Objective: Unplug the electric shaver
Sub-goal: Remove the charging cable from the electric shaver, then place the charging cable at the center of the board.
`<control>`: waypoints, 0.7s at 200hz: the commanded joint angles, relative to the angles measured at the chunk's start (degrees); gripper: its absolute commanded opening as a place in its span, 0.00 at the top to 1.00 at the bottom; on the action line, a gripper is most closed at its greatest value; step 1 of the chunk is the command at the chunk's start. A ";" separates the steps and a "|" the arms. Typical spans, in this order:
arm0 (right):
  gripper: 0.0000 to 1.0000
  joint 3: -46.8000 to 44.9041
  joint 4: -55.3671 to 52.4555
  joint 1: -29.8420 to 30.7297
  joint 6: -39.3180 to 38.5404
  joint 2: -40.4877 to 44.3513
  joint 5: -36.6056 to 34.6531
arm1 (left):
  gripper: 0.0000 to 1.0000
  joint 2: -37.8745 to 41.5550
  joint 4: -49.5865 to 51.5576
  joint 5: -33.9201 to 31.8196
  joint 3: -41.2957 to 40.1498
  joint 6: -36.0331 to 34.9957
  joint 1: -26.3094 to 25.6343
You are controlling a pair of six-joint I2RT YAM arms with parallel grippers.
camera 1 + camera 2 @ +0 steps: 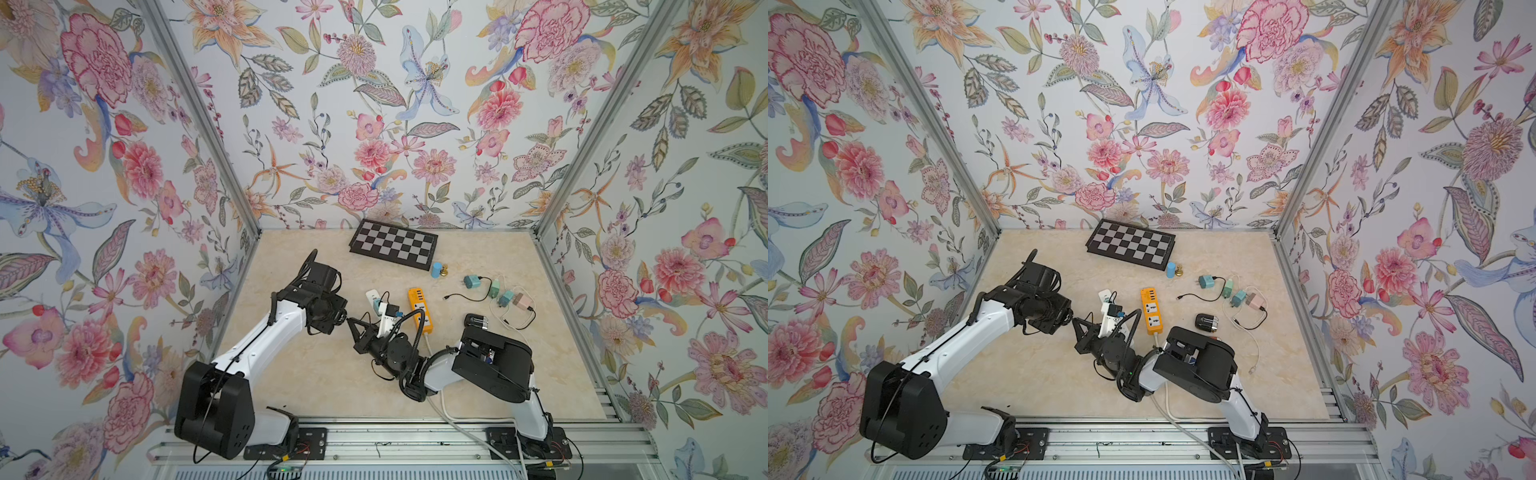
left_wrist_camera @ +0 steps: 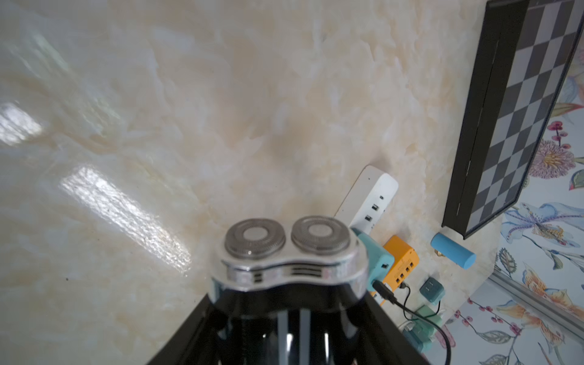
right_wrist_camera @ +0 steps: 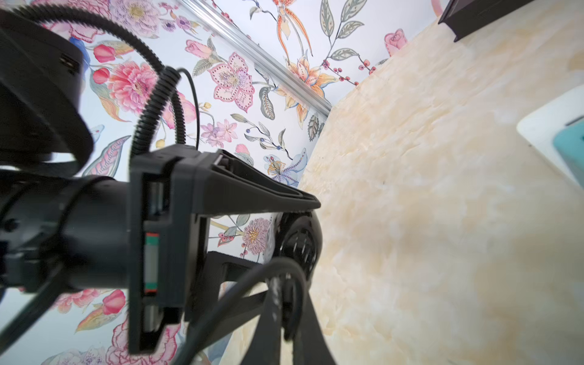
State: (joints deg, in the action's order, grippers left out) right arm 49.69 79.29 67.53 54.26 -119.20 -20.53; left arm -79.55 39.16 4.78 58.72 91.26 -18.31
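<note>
The electric shaver (image 2: 287,252) has a glossy black body and two round silver heads. My left gripper (image 2: 289,305) is shut on that body. In both top views the left gripper (image 1: 340,318) meets the right gripper (image 1: 351,321) tip to tip above the table, and the shaver is mostly hidden between them. In the right wrist view my right gripper (image 3: 286,303) is shut on the black cable's plug (image 3: 281,284) at the shaver's base (image 3: 300,243). Whether the plug is seated I cannot tell. The cable's other end (image 2: 384,290) sits in a teal adapter (image 2: 376,256) on a white power strip (image 1: 372,297).
An orange power strip (image 1: 420,309) lies right of the grippers. A chessboard (image 1: 392,248) lies flat near the back wall, with a blue cylinder (image 1: 436,270) and a gold piece (image 1: 444,270) beside it. Several loose chargers (image 1: 495,289) and a small black-and-silver device (image 1: 476,321) lie at the right.
</note>
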 commanded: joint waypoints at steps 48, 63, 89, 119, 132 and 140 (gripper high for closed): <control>1.00 -2.64 1.13 -2.70 0.92 6.17 2.32 | 0.63 -0.43 0.92 -9.74 -2.67 -4.23 2.91; 1.00 -2.82 -2.33 -3.43 3.32 6.59 5.61 | 0.63 -0.52 0.85 -10.26 -1.85 -5.31 3.36; 1.00 -3.70 -11.45 -4.68 5.38 7.49 13.35 | 0.63 -1.47 2.15 -11.96 1.84 -9.51 4.39; 1.00 -1.55 -18.69 -5.31 5.69 5.00 20.92 | 0.62 -3.52 3.81 -12.95 5.89 -13.73 4.40; 1.00 -1.27 -19.14 -5.40 7.04 3.71 21.74 | 0.63 -4.16 4.08 -12.47 6.38 -15.15 4.32; 1.00 -1.06 -18.96 -5.39 6.79 2.95 22.27 | 0.62 -4.21 3.93 -12.11 6.25 -15.94 4.25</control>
State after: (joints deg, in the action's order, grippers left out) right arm 47.31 64.23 62.22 58.98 -113.73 -3.49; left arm -82.85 41.28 -5.23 63.26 79.75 -14.24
